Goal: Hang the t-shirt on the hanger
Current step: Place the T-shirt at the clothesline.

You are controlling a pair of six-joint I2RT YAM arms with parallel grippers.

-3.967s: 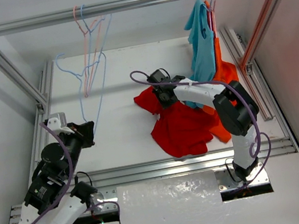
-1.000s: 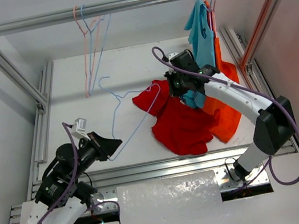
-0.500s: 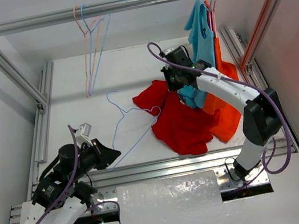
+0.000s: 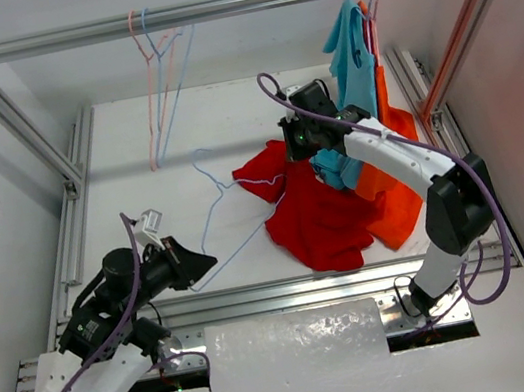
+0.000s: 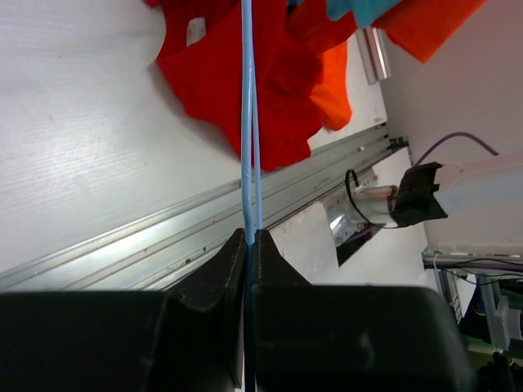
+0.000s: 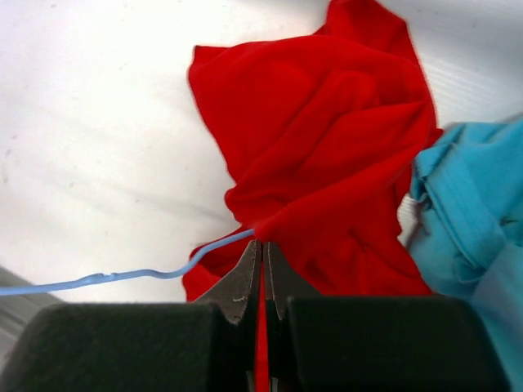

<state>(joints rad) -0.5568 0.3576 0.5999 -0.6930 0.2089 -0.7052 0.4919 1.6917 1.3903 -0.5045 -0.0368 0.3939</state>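
The red t-shirt (image 4: 318, 216) lies crumpled on the white table right of centre; it also shows in the right wrist view (image 6: 327, 147) and the left wrist view (image 5: 221, 82). My right gripper (image 4: 302, 148) is shut on a fold of its upper edge, lifting it (image 6: 263, 242). The light-blue wire hanger (image 4: 233, 206) is held low over the table by my left gripper (image 4: 193, 267), shut on its near corner (image 5: 249, 233). One hanger arm (image 6: 122, 276) runs into the lifted red fold. The hook points to the far side.
A light blue shirt (image 4: 351, 68) and an orange shirt (image 4: 393, 163) hang from the top rail (image 4: 228, 5) at the right, draping onto the table. Pink and blue spare hangers (image 4: 161, 82) hang at the rail's left. Aluminium frame rails edge the table (image 4: 133, 158).
Over four seconds my left gripper carried the hanger from the far left toward the red shirt. My right gripper lifted the shirt's edge up and back. In the last half second the hanger's hook shifted slightly farther away.
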